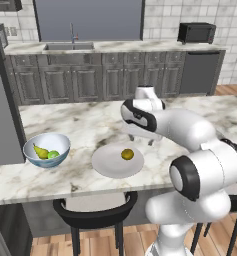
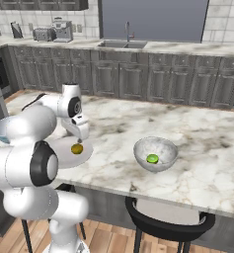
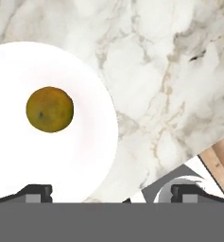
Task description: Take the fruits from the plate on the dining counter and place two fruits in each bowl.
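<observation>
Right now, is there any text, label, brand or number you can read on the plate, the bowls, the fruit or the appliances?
None: no readable text anywhere.
Plate, blue-white bowl, greyish bowl and yellow-brown fruit: plain, no markings.
Microwave, toaster and coffee machine: too small to show any label.

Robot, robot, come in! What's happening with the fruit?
Gripper open, above plate. One yellow-brown fruit left there. Blue bowl has pear and lime; grey bowl has one lime. Nothing blocking.
</observation>
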Available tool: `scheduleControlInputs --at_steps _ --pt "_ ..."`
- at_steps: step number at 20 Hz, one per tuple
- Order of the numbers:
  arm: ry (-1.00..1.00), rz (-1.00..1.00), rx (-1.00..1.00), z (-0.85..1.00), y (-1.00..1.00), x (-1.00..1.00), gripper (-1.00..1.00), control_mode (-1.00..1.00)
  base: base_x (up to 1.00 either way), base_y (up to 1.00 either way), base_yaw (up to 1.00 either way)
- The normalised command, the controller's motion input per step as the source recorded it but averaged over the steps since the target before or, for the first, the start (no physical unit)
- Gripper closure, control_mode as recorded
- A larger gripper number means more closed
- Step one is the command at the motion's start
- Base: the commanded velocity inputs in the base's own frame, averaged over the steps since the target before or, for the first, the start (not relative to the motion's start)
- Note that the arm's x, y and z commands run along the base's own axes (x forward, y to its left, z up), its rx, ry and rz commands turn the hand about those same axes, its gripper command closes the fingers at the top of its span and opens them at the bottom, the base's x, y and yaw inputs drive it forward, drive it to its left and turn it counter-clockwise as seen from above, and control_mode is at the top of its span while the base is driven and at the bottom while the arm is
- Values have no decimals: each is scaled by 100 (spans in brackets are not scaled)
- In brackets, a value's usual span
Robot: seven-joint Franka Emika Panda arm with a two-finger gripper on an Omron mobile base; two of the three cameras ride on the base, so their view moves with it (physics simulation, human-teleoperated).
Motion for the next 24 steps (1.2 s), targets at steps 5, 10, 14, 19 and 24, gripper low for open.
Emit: scheduleControlInputs --at_steps 5,10,14,19,24 --pt "0 -22 0 -19 42 8 -100 -100 0 0 0" --pt "0 -28 0 -18 25 21 -100 -100 0 0 0" --pt "0 -21 0 -19 11 29 -100 -100 0 0 0" --pt "0 -13 0 -18 0 24 -100 -100 0 0 0" --pt "0 -1 0 -17 -4 7 -100 -100 0 0 0"
